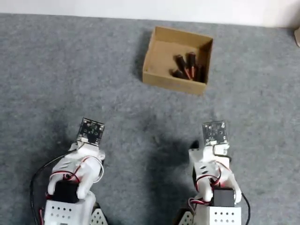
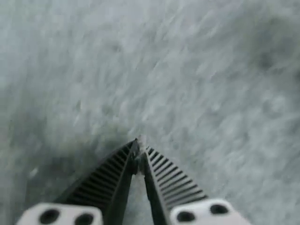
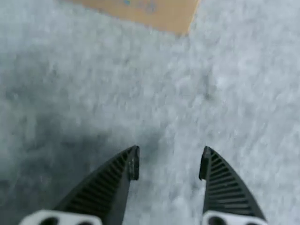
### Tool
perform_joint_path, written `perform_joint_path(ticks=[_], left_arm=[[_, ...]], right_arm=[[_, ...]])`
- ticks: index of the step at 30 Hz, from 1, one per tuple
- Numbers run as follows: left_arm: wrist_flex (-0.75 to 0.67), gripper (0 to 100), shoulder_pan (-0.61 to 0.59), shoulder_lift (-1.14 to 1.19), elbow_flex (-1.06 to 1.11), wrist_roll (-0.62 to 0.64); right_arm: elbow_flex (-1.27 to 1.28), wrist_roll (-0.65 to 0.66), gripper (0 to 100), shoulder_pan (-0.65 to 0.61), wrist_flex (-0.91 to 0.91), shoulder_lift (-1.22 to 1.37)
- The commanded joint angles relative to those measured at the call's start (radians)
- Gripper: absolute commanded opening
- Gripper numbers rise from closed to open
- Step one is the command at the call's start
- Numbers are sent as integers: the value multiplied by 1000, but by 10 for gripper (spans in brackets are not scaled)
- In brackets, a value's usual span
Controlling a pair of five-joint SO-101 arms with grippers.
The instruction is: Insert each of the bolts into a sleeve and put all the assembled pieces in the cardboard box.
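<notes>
Your left gripper (image 2: 137, 146) is pinched closed, your right gripper (image 3: 168, 164) spread empty, both short of the brown cardboard box (image 1: 173, 83). Reaching carelessly could knock it, spilling its dark sleeved bolts (image 1: 187, 68).

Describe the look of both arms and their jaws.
The left arm and right arm have white plastic shells, black servo blocks, thin red wires and a square speckled circuit board at each wrist. Their jaws are black, ribbed, tapered wedges on white mounts with round holes.

Open-topped cardboard box (image 1: 157, 51) sits upright ahead of me on the grey mat, dark copper-banded assembled pieces (image 1: 187, 67) piled inside.
</notes>
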Motion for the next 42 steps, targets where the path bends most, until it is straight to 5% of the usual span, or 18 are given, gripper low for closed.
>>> perform_joint_path(ticks=[1, 17, 22, 42], left_arm=[[71, 38, -67, -12, 19, -8], [140, 34, -96, -12, 19, -3], [140, 8, -96, -12, 19, -2], [140, 6, -96, -12, 19, -5]], right_arm=[[162, -3, 190, 10, 128, -4], [162, -9, 189, 12, 217, -4], [162, -9, 0, 12, 217, -4], [162, -3, 6, 174, 217, -5]])
